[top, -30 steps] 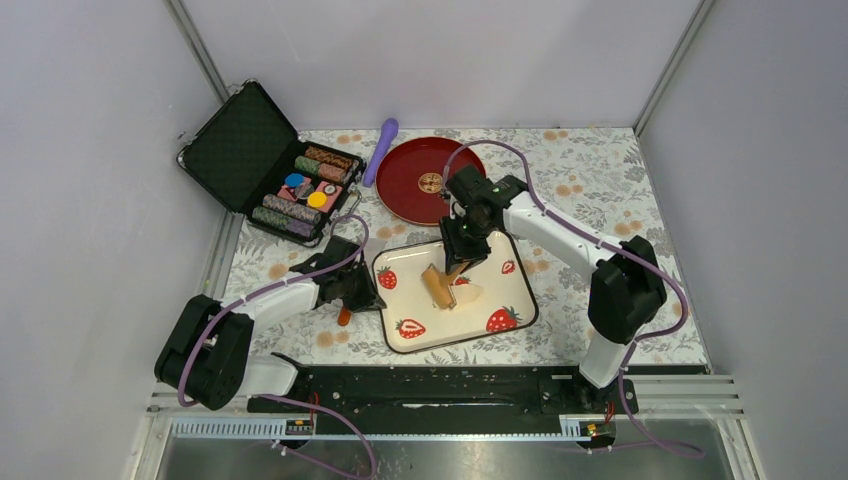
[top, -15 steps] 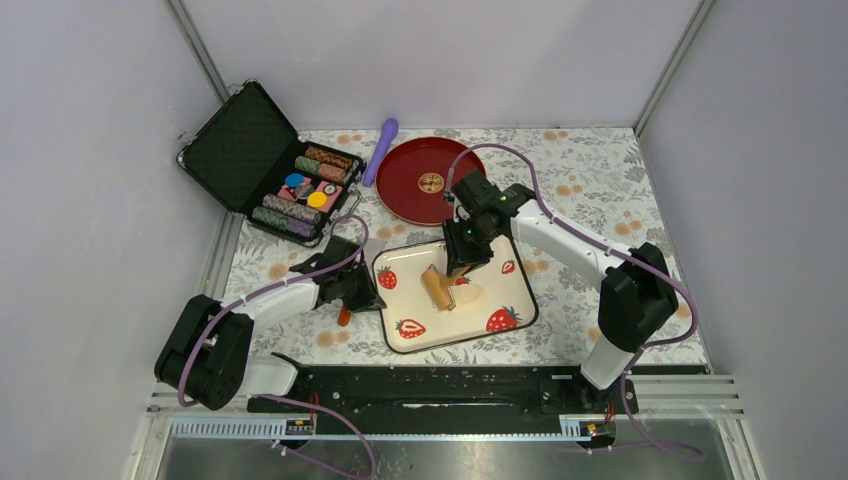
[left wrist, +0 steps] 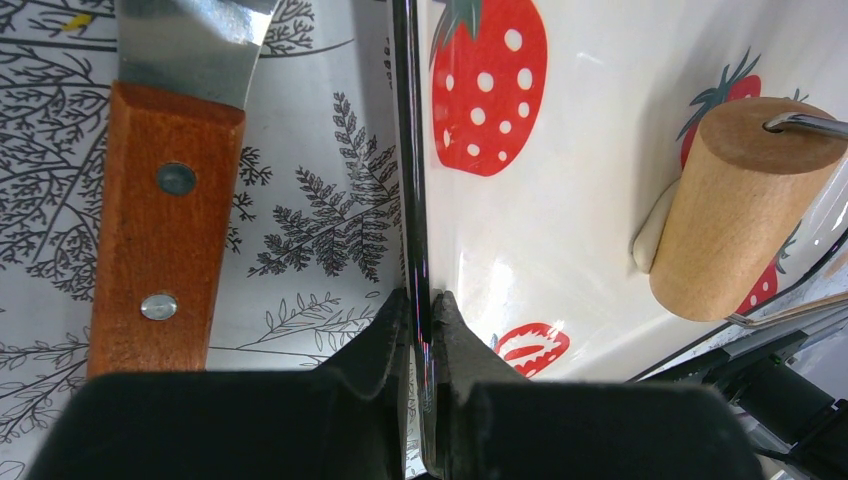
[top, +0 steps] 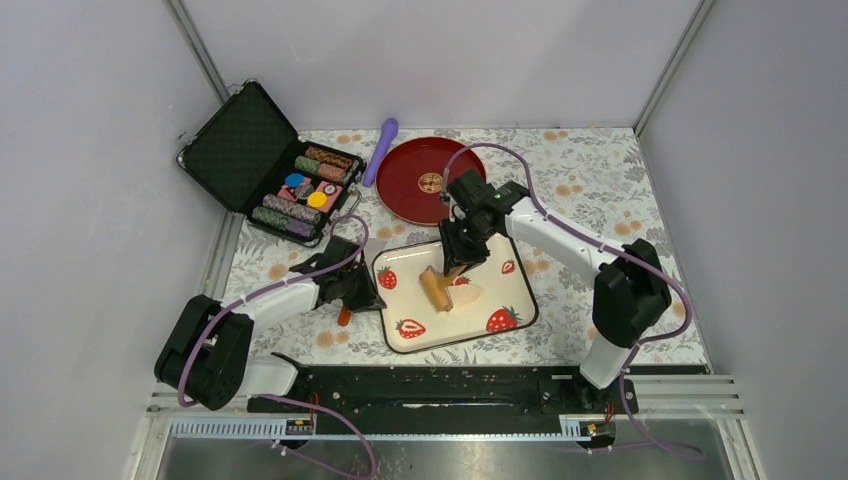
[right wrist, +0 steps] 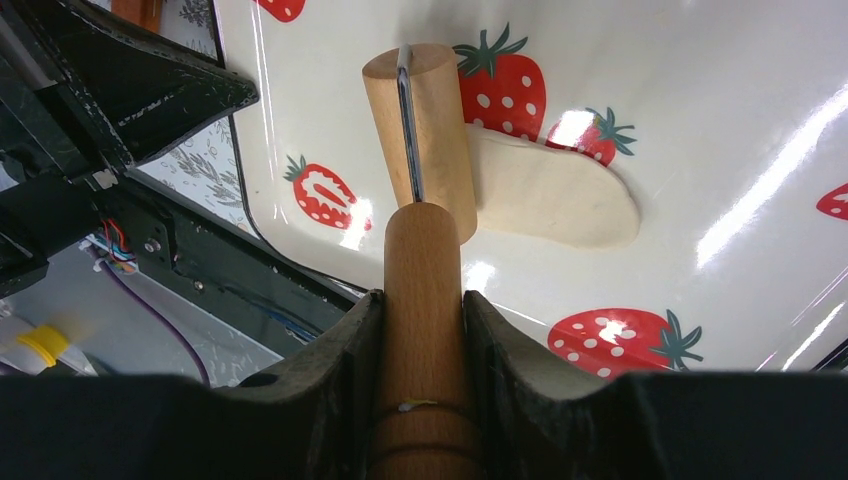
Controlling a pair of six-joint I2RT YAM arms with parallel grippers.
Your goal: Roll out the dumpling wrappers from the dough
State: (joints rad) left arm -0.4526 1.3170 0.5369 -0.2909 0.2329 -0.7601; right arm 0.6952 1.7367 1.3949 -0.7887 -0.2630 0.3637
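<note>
The pale dough (right wrist: 555,190) lies flattened into an irregular oval on the white strawberry tray (top: 500,295), also seen in the top view (top: 468,293). A wooden roller (right wrist: 420,125) rests on the dough's left end; it shows in the top view (top: 436,288) and left wrist view (left wrist: 740,200). My right gripper (right wrist: 424,300) is shut on the roller's wooden handle (right wrist: 424,270). My left gripper (left wrist: 420,300) is shut on the tray's left rim (left wrist: 408,180). No round wrapper disc is in view.
A wooden-handled metal tool (left wrist: 165,200) lies on the floral cloth just left of the tray. A red plate (top: 430,180), a purple stick (top: 381,150) and an open black case of chips (top: 270,165) stand at the back left.
My right gripper and the roller shifted slightly left over the dough. The left arm and tray stayed still.
</note>
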